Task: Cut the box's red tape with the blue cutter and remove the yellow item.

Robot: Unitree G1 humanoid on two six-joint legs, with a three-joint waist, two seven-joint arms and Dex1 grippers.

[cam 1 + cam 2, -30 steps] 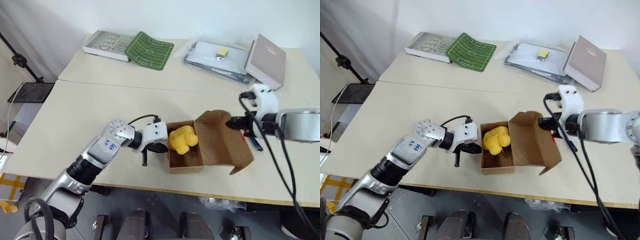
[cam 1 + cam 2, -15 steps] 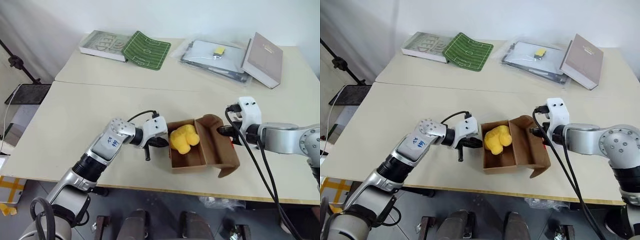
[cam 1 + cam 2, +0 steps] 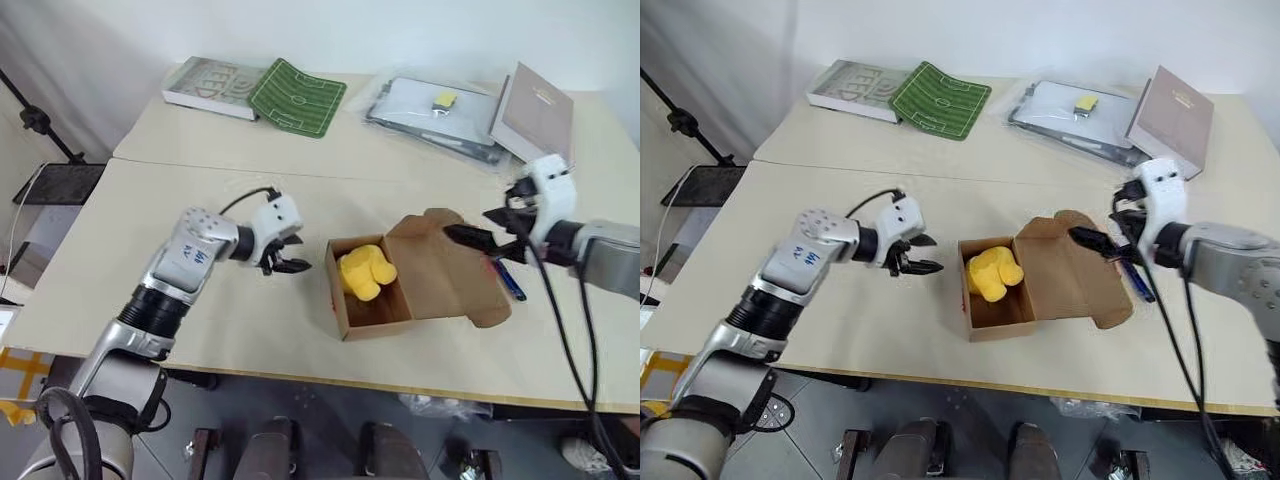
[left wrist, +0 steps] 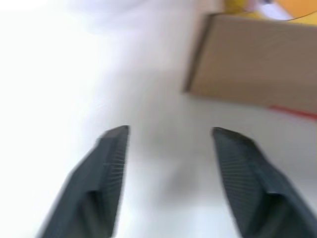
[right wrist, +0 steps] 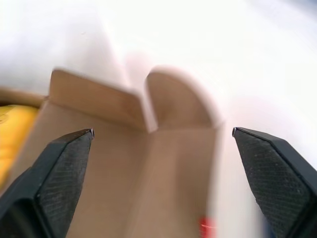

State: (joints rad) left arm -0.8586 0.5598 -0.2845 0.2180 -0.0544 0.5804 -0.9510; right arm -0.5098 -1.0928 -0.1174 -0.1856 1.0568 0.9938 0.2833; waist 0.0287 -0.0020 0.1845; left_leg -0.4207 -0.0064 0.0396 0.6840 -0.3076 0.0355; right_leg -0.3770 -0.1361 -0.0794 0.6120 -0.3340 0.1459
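Observation:
The brown box [image 3: 372, 308] stands open near the table's front, its lid flap [image 3: 445, 275] laid out flat to the right. The yellow item [image 3: 362, 272] rests inside, against the left wall. My left gripper [image 3: 298, 254] hovers just left of the box, open, with nothing between its fingers [image 4: 111, 148]. My right gripper [image 3: 472, 228] hangs over the flap's far right corner, open wide and empty. The blue cutter [image 3: 510, 283] lies on the table beside the flap's right edge. A bit of red tape [image 5: 208, 228] shows on the cardboard, and a red strip [image 4: 292, 111] runs along the box's base.
Along the back edge lie a grey book [image 3: 212, 88], a green football-pitch mat [image 3: 297, 97], a plastic sleeve [image 3: 430, 110] with a small yellow piece, and a hardcover book [image 3: 535, 110]. A seam [image 3: 200, 165] crosses the table. A black stand [image 3: 40, 125] is off to the left.
Both grippers went from shut to open. The left one drew back leftward from the box wall. The right one let the lid go and moved right; the flap now lies flatter.

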